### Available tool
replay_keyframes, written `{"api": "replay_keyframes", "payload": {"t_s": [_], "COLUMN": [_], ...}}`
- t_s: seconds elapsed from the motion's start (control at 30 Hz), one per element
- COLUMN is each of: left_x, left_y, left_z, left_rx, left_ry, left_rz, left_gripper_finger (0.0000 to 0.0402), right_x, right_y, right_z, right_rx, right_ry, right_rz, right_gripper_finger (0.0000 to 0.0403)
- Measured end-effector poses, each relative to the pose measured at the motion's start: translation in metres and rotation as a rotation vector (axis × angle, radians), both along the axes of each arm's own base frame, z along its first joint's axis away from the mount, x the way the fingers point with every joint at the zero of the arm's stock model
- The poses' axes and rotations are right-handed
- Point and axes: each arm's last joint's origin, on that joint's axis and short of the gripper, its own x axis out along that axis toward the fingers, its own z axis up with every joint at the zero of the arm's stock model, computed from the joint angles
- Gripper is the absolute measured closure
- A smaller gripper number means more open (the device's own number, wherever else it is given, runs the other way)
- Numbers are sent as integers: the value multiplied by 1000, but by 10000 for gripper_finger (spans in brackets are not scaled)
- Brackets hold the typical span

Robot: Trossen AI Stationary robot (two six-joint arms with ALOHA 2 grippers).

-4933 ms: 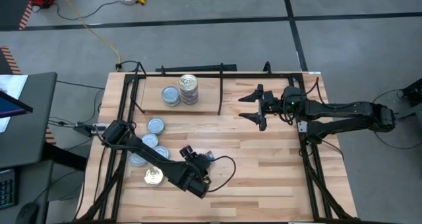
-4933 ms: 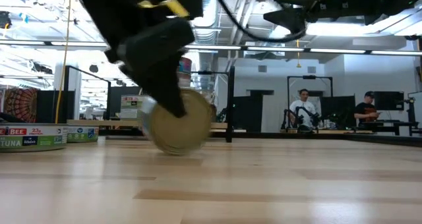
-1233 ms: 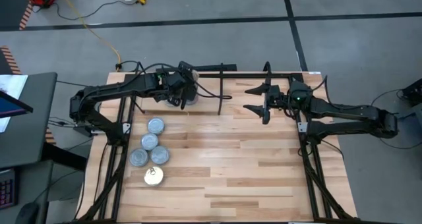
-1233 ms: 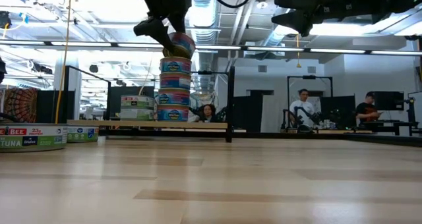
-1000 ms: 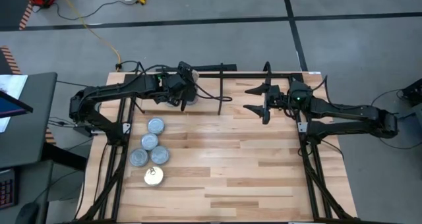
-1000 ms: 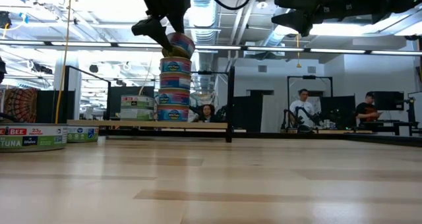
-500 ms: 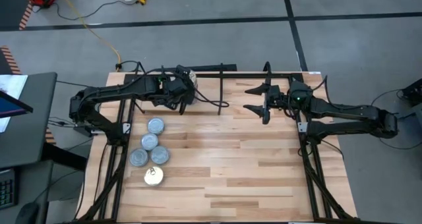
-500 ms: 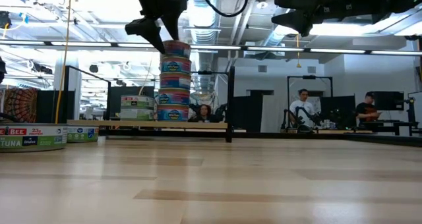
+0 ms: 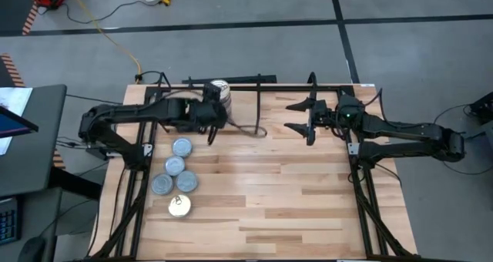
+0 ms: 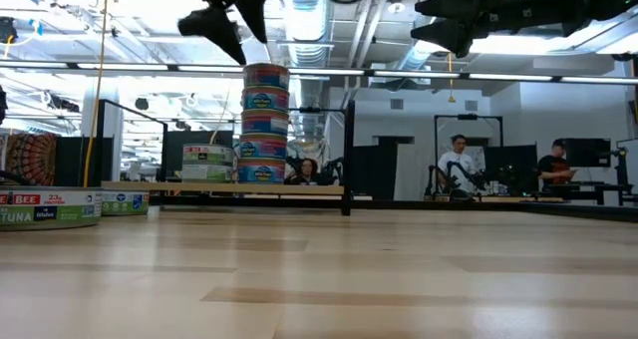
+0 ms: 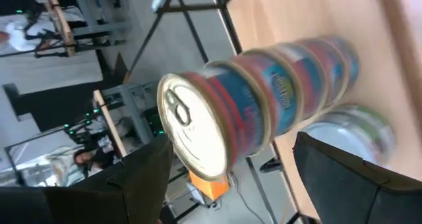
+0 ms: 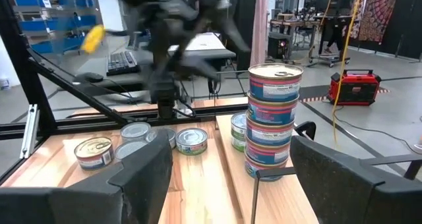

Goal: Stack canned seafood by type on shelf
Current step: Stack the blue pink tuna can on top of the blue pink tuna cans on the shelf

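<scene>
A stack of red-and-blue-labelled tins (image 10: 264,125) with a cream pull-tab top (image 11: 191,128) stands on the shelf plank (image 9: 240,109) at the table's far left. Beside it is a lower stack of green-labelled tins (image 10: 208,163) with a bluish-grey top (image 11: 356,128). My left gripper (image 9: 215,122) is open and empty, just above the tall stack on its near side; it also shows in the low view (image 10: 224,20). My right gripper (image 9: 299,116) is open and empty, raised over the tabletop just right of the shelf. Several loose tins (image 9: 176,169) lie flat on the tabletop, one gold-topped (image 9: 179,206).
The shelf's black frame and upright divider rod (image 9: 258,108) stand just right of the tall stack. The loose tins sit in a cluster at the table's left. People (image 10: 459,165) are at desks in the room far behind the table.
My left gripper has let go of the top tin, which was tilted on the stack and now sits level on it. The gripper has drawn back up and toward the table's near-left, clear of the stack.
</scene>
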Motion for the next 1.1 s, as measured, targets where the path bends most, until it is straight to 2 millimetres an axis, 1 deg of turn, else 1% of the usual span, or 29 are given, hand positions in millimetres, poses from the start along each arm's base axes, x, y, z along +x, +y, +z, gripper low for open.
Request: {"api": "replay_keyframes", "payload": {"t_s": [0.1, 0.17, 0.33, 0.43, 0.5, 0.57, 0.67, 0.83, 0.93, 1.0, 1.1], "left_x": [-4, -8, -18, -23, -23, -26, -24, -14, -10, -7, -8], "left_y": [-29, -52, -108, -135, -149, -161, -174, -186, -190, -194, -197], "left_z": [-3, -7, -17, -23, -33, -47, -76, -119, -138, -149, -163], "left_rx": [-24, -85, -456, -625, -679, -707, -729, -743, -741, -744, -691], "left_ry": [-29, -58, -160, -227, -252, -241, -220, -144, -58, 11, 79], "left_rz": [-4, -9, -7, 80, 160, 233, 374, 588, 659, 673, 704], "left_gripper_finger": [100, 101, 101, 102, 102, 102, 102, 102, 102, 102, 102], "right_x": [-1, -1, -1, -1, -1, -1, 0, 2, 3, 3, 3], "right_y": [-3, -4, -4, -4, -3, -3, -1, 5, 8, 10, 11], "right_z": [0, -1, -1, -1, -1, -1, 0, 2, 2, 2, 2], "right_rx": [0, 2, 5, 4, 7, 15, 23, 18, 14, 9, 6], "right_ry": [3, 6, 14, 11, 7, 4, -8, -21, -21, -21, -20], "right_rz": [-14, -22, -20, -20, -19, -19, -6, 28, 43, 50, 57], "right_gripper_finger": [72, 72, 72, 72, 72, 72, 72, 72, 72, 72, 72]}}
